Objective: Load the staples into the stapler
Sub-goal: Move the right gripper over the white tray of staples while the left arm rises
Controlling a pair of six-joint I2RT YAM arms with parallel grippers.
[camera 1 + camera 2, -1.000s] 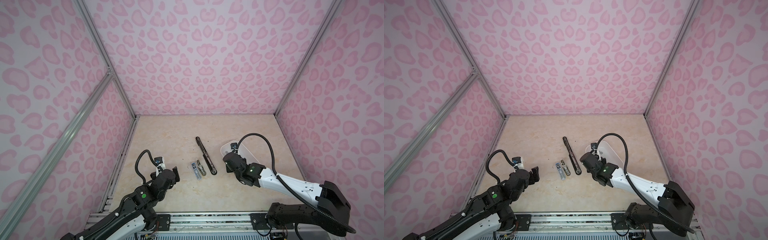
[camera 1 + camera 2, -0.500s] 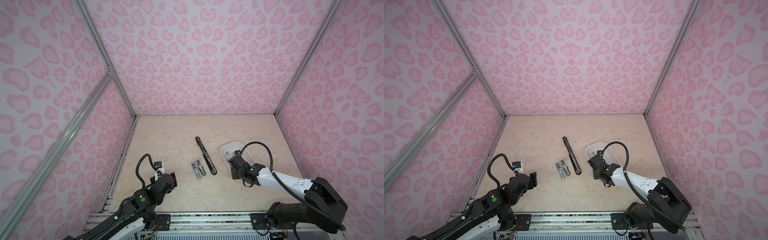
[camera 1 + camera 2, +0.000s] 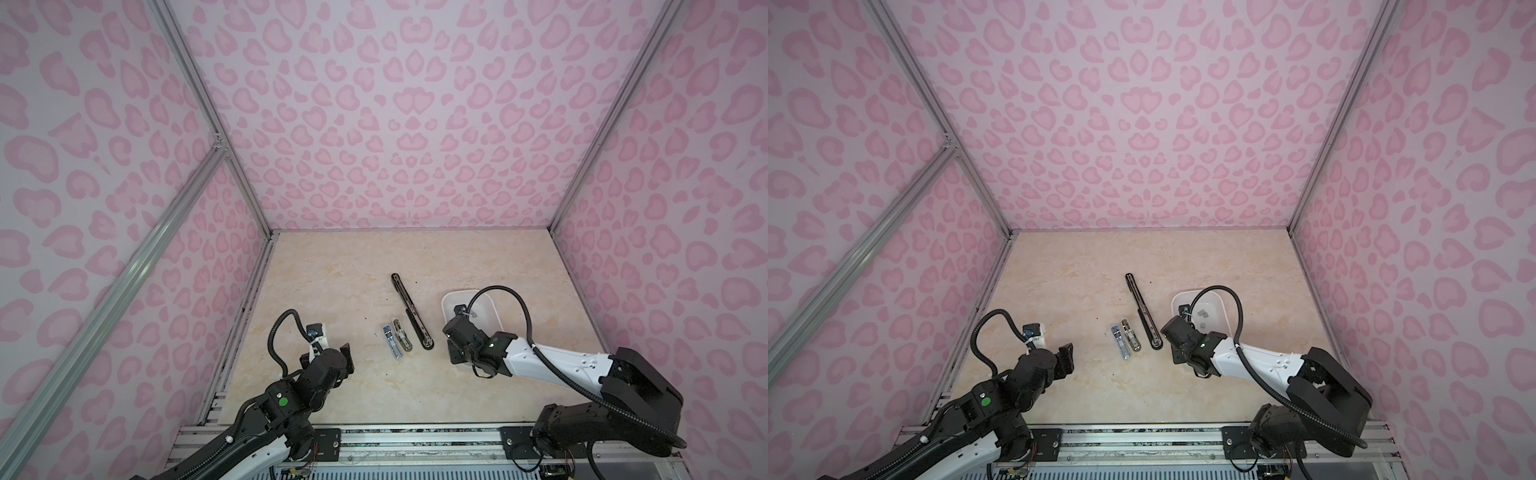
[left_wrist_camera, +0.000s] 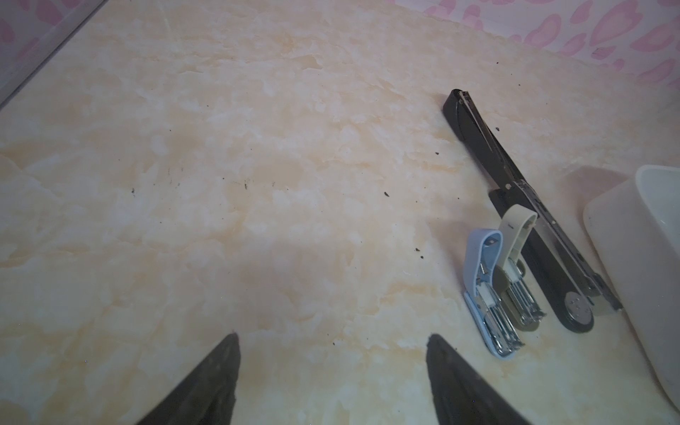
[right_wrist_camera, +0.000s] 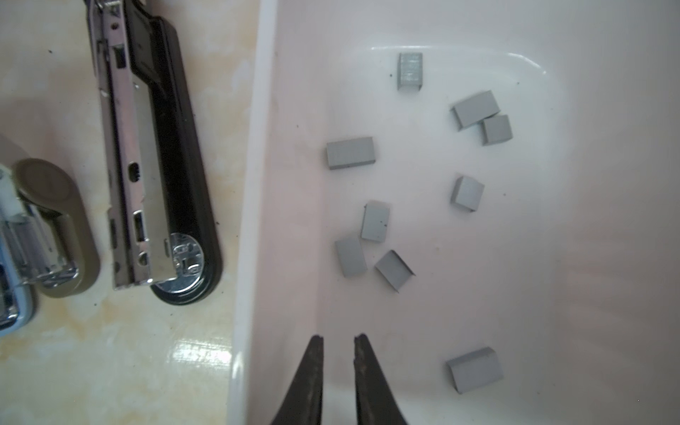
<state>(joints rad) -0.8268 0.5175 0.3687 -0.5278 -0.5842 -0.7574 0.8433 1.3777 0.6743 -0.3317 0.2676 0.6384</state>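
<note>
My right gripper [image 5: 338, 336] hangs over the tray [image 5: 254, 147], jaws narrow but empty, sized for the staples [image 5: 350, 152]. My left gripper [image 4: 333, 336] gapes empty, probably to steady the black stapler [image 4: 544, 265].

Walls [image 3: 411, 124]: pale pink w/ darker pink heart-ish blotches. Table [image 3: 332, 270]: cream marble, tan veins. Tray [image 5: 254, 147] white; staples [image 5: 350, 152] plain mid grey. 3 tools: black stapler [image 4: 469, 127], lt-blue stapler [image 4: 480, 250], beige stapler [image 4: 513, 226] w/ olive base.
</note>
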